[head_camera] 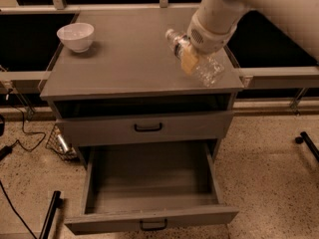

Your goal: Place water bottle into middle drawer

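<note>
The water bottle (211, 72), clear ribbed plastic with a white cap, is tilted, cap toward the back left, over the right part of the grey cabinet top (124, 59). My gripper (190, 59) is shut on its middle, with the yellowish finger pads across the body; the white arm comes in from the upper right. The middle drawer (149, 178) stands pulled out below, showing a bare grey tray, its black handle (153, 226) at the front edge.
A white bowl (76, 36) sits at the back left of the top. A grey drawer (144, 127) with a black handle shows only its flat front, above the open one. Cables (17, 143) and a black bar (50, 213) lie on the floor at left; a black leg (306, 143) at right.
</note>
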Available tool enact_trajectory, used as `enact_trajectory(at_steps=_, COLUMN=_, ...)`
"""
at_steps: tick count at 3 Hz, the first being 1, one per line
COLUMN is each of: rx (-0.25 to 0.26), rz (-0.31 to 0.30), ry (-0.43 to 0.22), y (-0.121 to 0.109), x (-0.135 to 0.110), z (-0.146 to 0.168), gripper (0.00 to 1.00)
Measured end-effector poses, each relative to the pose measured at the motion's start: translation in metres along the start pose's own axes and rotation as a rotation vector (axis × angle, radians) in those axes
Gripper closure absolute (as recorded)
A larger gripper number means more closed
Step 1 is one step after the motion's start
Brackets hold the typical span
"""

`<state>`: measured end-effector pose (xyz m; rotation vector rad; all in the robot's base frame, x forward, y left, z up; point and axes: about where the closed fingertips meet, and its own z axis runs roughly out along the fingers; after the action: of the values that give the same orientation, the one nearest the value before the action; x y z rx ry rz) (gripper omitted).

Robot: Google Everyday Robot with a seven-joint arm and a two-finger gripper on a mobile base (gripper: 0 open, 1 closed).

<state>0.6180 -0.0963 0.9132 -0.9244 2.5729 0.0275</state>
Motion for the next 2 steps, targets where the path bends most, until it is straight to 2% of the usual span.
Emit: enact_trajectory(at_steps=2, rx=0.052, rz=-0.103, ry=-0.077, y=0.020, x=0.061, z=0.026, gripper=1.00)
